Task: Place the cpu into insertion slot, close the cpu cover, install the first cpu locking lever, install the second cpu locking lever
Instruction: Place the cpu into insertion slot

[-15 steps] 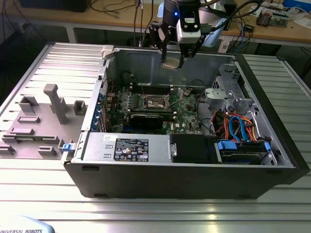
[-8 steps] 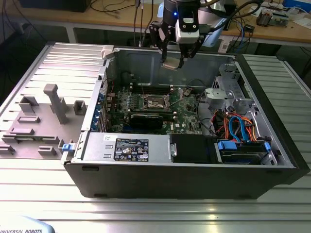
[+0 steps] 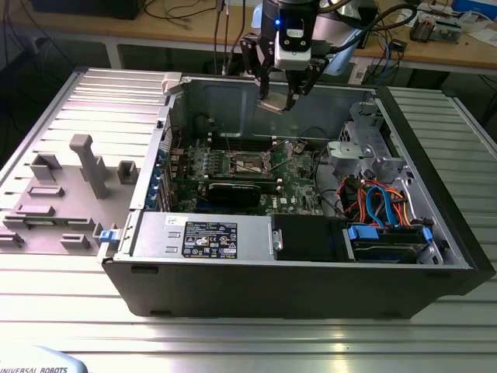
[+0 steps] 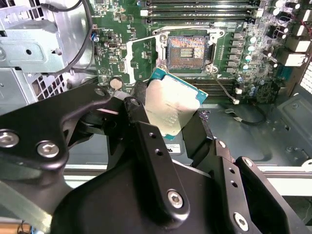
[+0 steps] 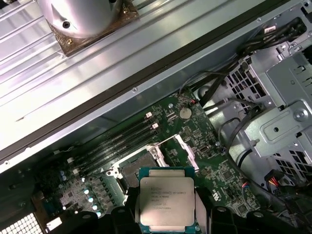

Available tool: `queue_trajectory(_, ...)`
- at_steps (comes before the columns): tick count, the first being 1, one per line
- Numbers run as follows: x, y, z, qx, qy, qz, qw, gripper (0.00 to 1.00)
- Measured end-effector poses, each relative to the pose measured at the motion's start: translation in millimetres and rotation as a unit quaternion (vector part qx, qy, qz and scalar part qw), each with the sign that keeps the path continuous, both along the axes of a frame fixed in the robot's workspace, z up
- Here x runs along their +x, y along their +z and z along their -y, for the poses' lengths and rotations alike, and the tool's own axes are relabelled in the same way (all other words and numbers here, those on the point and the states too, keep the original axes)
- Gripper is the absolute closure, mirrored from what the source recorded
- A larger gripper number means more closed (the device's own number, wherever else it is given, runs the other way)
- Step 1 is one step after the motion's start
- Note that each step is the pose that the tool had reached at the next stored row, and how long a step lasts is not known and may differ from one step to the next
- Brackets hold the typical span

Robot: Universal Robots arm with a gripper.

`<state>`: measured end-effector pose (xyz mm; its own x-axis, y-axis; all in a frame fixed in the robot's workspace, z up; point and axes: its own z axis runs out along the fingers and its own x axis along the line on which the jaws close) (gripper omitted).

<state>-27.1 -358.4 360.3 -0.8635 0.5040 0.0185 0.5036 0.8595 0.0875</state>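
Hand (image 3: 277,101) clenched on the cpu (image 4: 170,105), gripping its edges and holding it tilted in the air over the open computer case (image 3: 435,233) on the table (image 3: 233,342). Insertion slot (image 4: 186,50) on the green motherboard (image 4: 105,68) lies uncovered, apart from the cpu.

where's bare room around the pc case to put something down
Bare ribbed table lies on the exterior view's right of the computer case, and along its near side. The exterior view's left is crowded with grey fixture blocks; inside, cables crowd beside the motherboard.
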Motion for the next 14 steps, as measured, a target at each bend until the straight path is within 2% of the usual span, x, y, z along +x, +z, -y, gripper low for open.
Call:
queue_trajectory(12,0.0,0.0,0.0,0.0000,-0.001,0.0000,1.0000,0.46)
queue_trajectory(14,0.0,0.0,0.0,0.0000,-0.007,0.0000,1.0000,0.46)
